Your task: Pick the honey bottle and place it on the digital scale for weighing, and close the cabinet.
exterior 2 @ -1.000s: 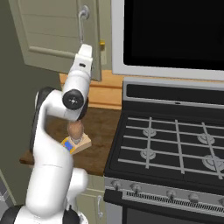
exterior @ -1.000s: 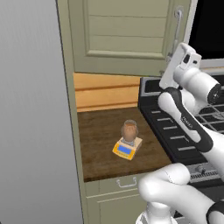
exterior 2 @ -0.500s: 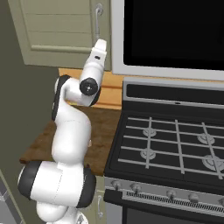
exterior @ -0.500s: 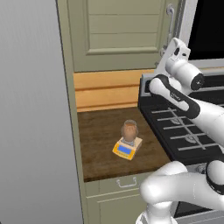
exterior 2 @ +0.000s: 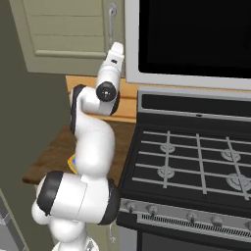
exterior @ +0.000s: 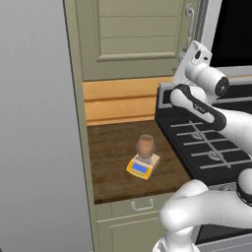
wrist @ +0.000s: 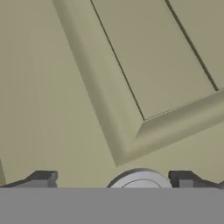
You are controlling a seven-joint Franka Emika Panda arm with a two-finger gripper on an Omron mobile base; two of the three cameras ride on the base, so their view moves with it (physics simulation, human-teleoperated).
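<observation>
Honey bottle (exterior: 145, 146) sits on the scale (exterior: 142, 165); the tool (wrist: 114, 178), fingers apart and empty, faces the cabinet (exterior: 142, 37) door above, likely to shut it.

Brown honey bottle (exterior: 145, 146), lid perhaps pale grey; yellow-orange digital scale (exterior: 142, 166), blue display; olive-beige panelled cabinet (exterior: 138, 34).

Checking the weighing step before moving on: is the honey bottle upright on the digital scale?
Yes. The honey bottle stands upright on the digital scale, rounded end uppermost, lid on the platform behind the blue display.
</observation>
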